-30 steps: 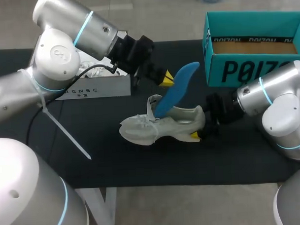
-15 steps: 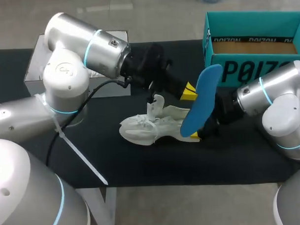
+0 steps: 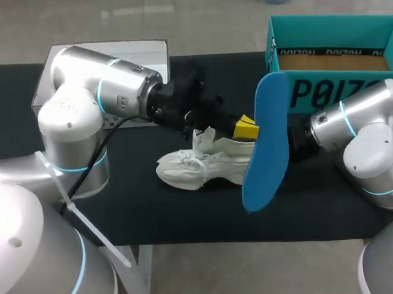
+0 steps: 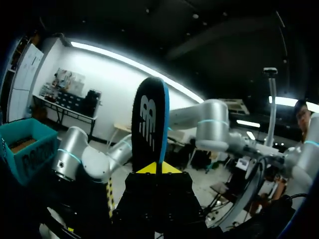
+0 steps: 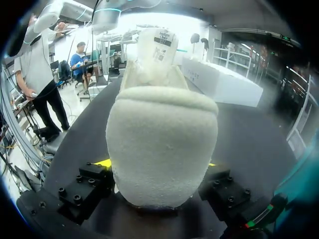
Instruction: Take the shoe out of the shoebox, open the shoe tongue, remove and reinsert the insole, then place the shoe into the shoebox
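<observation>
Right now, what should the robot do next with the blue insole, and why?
Probably swing the insole back over the shoe and slide it in: the left tool pinches it fully out of the shoe, while the right tool grips the heel.

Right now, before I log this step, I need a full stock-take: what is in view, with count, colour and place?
shoe: one, white, on its sole at the table's middle, heel toward the right arm.
insole: one, blue, out of the shoe, held in the air by its side edge.
shoebox: one, teal, open, at the table's far right.
white box: one, white, at the far left, behind the left arm.
table: one, black top.
left gripper: one, yellow tips, shut on the insole.
right gripper: one, yellow tips, shut on the shoe's heel.
</observation>
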`<state>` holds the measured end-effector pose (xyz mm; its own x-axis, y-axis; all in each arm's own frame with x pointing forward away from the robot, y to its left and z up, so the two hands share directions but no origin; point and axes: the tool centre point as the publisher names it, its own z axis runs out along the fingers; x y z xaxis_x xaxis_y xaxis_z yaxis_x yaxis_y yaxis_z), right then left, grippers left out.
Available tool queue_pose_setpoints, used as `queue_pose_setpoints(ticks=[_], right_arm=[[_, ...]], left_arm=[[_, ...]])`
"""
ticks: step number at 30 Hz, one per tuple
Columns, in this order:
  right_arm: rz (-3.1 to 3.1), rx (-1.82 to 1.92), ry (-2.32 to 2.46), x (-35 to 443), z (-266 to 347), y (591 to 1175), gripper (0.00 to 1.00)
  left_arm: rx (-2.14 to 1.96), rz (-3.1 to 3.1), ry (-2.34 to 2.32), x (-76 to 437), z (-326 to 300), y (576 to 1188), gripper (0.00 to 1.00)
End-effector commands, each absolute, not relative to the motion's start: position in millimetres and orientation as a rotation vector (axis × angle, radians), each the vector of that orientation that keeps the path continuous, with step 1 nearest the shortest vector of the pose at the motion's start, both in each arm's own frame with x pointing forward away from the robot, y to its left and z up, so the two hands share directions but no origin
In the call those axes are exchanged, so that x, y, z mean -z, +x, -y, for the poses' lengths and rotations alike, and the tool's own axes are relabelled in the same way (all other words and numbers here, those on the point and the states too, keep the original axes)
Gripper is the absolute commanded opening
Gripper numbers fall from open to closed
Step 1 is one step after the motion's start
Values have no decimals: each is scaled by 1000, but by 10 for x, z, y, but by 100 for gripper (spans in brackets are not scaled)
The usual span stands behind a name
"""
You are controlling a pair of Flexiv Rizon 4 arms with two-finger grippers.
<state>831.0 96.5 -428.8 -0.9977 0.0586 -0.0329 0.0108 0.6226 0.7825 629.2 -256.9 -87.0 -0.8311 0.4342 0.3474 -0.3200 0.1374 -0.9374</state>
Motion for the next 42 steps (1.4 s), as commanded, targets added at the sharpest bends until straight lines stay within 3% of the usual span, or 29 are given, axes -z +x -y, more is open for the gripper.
queue_pose_setpoints(ticks=[1, 20, 42], right_arm=[[-2781, -1334, 61, 4315, -984, 8305, 0], [-2781, -1334, 61, 4315, -984, 8305, 0], [-2781, -1334, 61, 4315, -984, 8305, 0]], left_arm=[[-1827, 1776, -57, 831, 2401, 6068, 0], [-1714, 1699, -256, 356, 2258, 5622, 0], [-1690, 1644, -290, 256, 1882, 5399, 0]])
